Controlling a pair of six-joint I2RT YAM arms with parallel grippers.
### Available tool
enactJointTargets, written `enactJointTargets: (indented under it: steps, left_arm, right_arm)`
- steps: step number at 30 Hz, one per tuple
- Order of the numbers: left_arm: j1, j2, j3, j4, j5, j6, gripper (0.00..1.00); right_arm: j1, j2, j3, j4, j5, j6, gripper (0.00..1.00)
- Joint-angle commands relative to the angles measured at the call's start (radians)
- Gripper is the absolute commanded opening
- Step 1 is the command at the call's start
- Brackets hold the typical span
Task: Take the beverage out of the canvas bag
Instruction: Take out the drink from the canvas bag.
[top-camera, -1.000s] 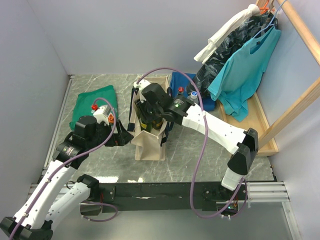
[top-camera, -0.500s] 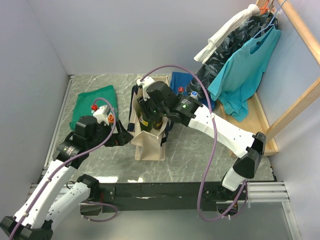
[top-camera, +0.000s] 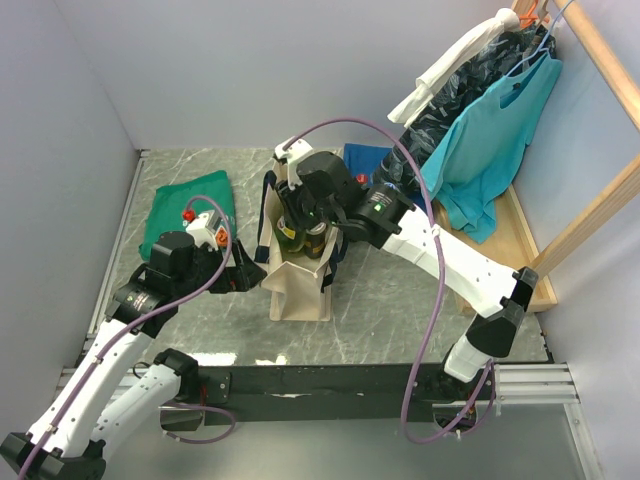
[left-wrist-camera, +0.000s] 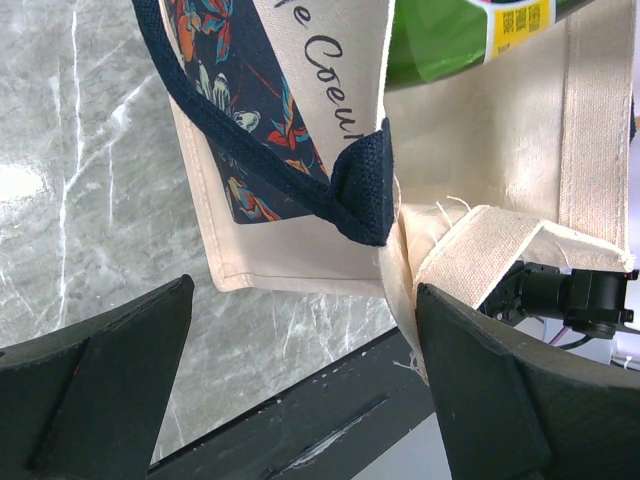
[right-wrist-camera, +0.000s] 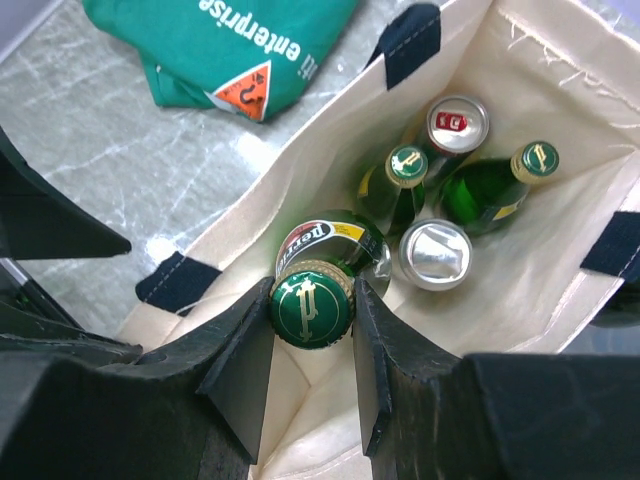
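1. Five drinks are standing inside the tall, boxy cream canvas bag (top-camera: 300, 290) with navy strap handles: three green glass bottles and two silver-topped cans (right-wrist-camera: 436, 253).
2. The right gripper (right-wrist-camera: 312, 305) is pinching narrowly on the capped neck of the nearest green glass bottle (right-wrist-camera: 330, 240). Its body is sitting within the bag's mouth, close to one side wall.
3. The left gripper (left-wrist-camera: 305, 300) is gaping wide beside the bag's upper corner, clamping nothing.
4. Being glass and probably full, the bottle is likely weighing heavy, feeling slick and risking breakage. The neck just under the cap's lip is looking like the surest hold.
5. The soft bag is likely sagging or lifting along, so a straight pull upward seems wise.
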Motion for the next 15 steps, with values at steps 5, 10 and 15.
enactJointTargets:
  steps: [5,10,15]
  left_arm:
    - [-0.001,-0.016,0.000,0.011,-0.015,-0.004,0.99]
    - [0.000,-0.017,-0.001,0.014,-0.019,-0.005,0.99]
    - [0.002,-0.011,0.002,0.011,-0.018,-0.004,0.99]
  right_arm:
    - [0.011,-0.092,0.098,0.126,0.042,-0.029,0.00]
    - [0.013,-0.101,0.117,0.121,0.060,-0.042,0.00]
    - [0.013,-0.112,0.129,0.124,0.076,-0.051,0.00]
